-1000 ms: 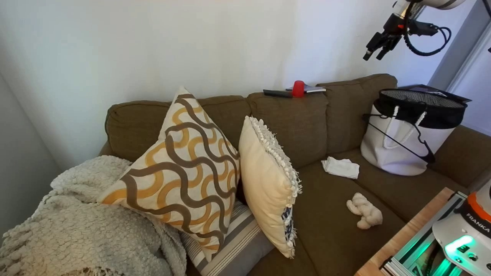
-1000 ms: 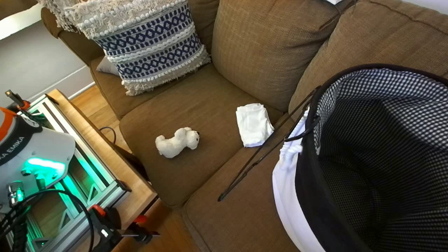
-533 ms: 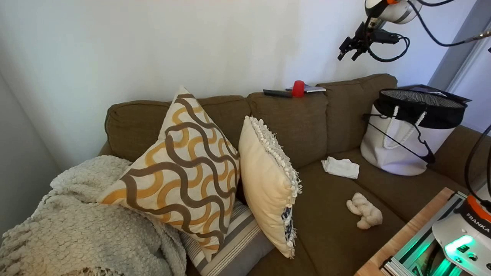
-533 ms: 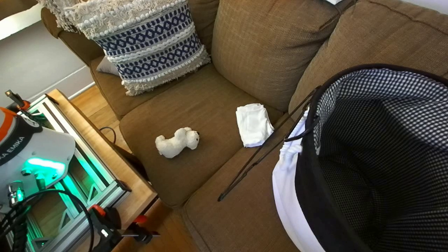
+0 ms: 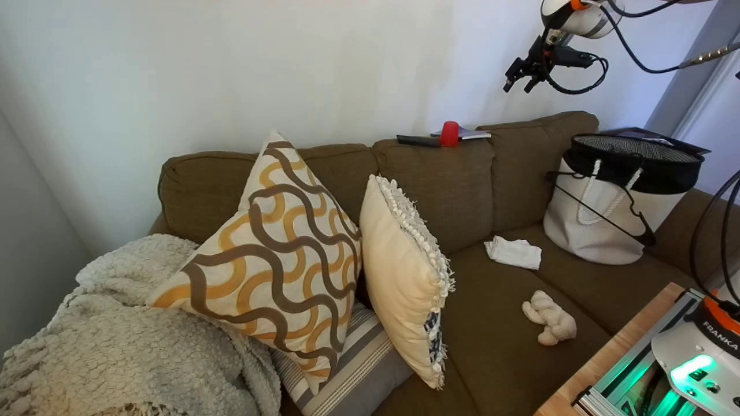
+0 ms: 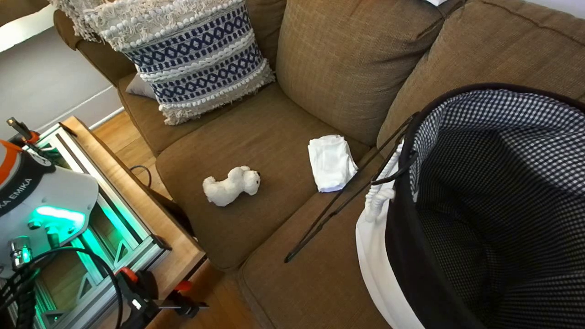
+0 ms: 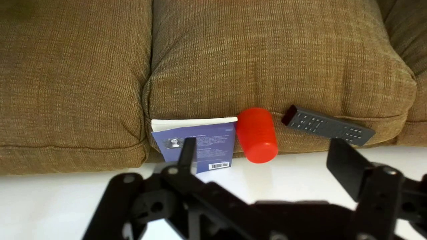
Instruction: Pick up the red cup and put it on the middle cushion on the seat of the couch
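1. Wrist view: we find the red cup (image 7: 256,135) standing, apparently mouth down, on top of a back cushion (image 7: 267,66), between a purple book (image 7: 213,143) and a black remote (image 7: 328,126).
2. State of the gripper (image 5: 517,85): its fingers (image 7: 347,166) are spread wide with nothing held; in an exterior view we see them hang above and well apart from the cup. We judge this to be the approach.
3. Grasp hazard: the book lies just beside the cup, contact uncertain. We expect that an off-centre descent could land one finger on the cover, or pinch book and cup together.
4. Support hazard: the cushion top looks soft and rounded, so a sideways nudge could topple the cup toward the wall (image 5: 324,75), where we might lose it from reach.
5. Lift hazard: because the cup narrows upward, we would expect a shallow grip to slip off.
6. Placement hazard: on the seat cushion (image 6: 256,132) that we take as the goal lie a plush toy (image 6: 232,185) and a folded white cloth (image 6: 332,163); release over either could leave the cup tilted.
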### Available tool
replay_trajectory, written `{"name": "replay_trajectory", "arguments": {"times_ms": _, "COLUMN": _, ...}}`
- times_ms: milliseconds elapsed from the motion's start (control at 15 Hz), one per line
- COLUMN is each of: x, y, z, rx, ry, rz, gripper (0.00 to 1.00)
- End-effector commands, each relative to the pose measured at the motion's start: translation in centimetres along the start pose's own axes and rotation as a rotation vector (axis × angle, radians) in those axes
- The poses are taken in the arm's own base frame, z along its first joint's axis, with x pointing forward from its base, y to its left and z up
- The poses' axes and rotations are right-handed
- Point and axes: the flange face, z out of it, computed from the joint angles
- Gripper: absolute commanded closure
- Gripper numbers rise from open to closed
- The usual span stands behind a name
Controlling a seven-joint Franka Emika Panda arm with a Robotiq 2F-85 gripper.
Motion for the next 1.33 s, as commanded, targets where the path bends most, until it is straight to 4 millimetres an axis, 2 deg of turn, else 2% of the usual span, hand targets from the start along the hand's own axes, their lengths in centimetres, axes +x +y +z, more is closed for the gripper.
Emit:
{"name": "replay_trajectory", "arguments": {"times_ms": 0, "x": 0.1, "y": 0.0, "z": -0.1, "rx": 0.0, "ry": -0.001, "rz": 0.0, "gripper": 0.0}}
{"name": "replay_trajectory", "arguments": {"times_ms": 67, "x": 0.1, "y": 0.0, "z": -0.1, "rx": 0.0, "ry": -0.001, "rz": 0.0, "gripper": 0.0}}
{"name": "replay_trajectory", "arguments": {"times_ms": 133, "x": 0.7, "y": 0.5, "z": 0.9, "rx": 0.016, "ry": -0.022, "rz": 0.03, "gripper": 0.0}}
{"name": "replay_trajectory", "arguments": {"times_ms": 200, "x": 1.7, "y": 1.3, "z": 3.3, "rx": 0.006, "ry": -0.07, "rz": 0.074, "gripper": 0.0}}
{"name": "replay_trajectory", "arguments": {"times_ms": 267, "x": 2.6, "y": 1.7, "z": 4.9, "rx": 0.029, "ry": -0.079, "rz": 0.065, "gripper": 0.0}}
{"name": "replay_trajectory", "arguments": {"times_ms": 400, "x": 3.2, "y": 1.7, "z": 7.5, "rx": 0.043, "ry": -0.128, "rz": 0.048, "gripper": 0.0}}
{"name": "replay_trajectory", "arguments": {"times_ms": 533, "x": 3.8, "y": 1.5, "z": 10.2, "rx": 0.007, "ry": -0.185, "rz": -0.003, "gripper": 0.0}}
{"name": "replay_trajectory", "arguments": {"times_ms": 800, "x": 5.6, "y": -1.2, "z": 14.7, "rx": -0.111, "ry": -0.239, "rz": -0.137, "gripper": 0.0}}
{"name": "replay_trajectory", "arguments": {"times_ms": 933, "x": 7.0, "y": -2.1, "z": 16.1, "rx": -0.241, "ry": -0.196, "rz": -0.174, "gripper": 0.0}}
{"name": "replay_trajectory", "arguments": {"times_ms": 1000, "x": 7.3, "y": -2.3, "z": 16.8, "rx": -0.253, "ry": -0.199, "rz": -0.184, "gripper": 0.0}}
{"name": "replay_trajectory", "arguments": {"times_ms": 1067, "x": 7.2, "y": -2.6, "z": 17.0, "rx": -0.213, "ry": -0.228, "rz": -0.203, "gripper": 0.0}}
{"name": "replay_trajectory", "arguments": {"times_ms": 1133, "x": 6.4, "y": -2.8, "z": 16.1, "rx": -0.197, "ry": -0.213, "rz": -0.187, "gripper": 0.0}}
{"name": "replay_trajectory", "arguments": {"times_ms": 1267, "x": 6.8, "y": -3.3, "z": 17.0, "rx": -0.202, "ry": -0.219, "rz": -0.197, "gripper": 0.0}}
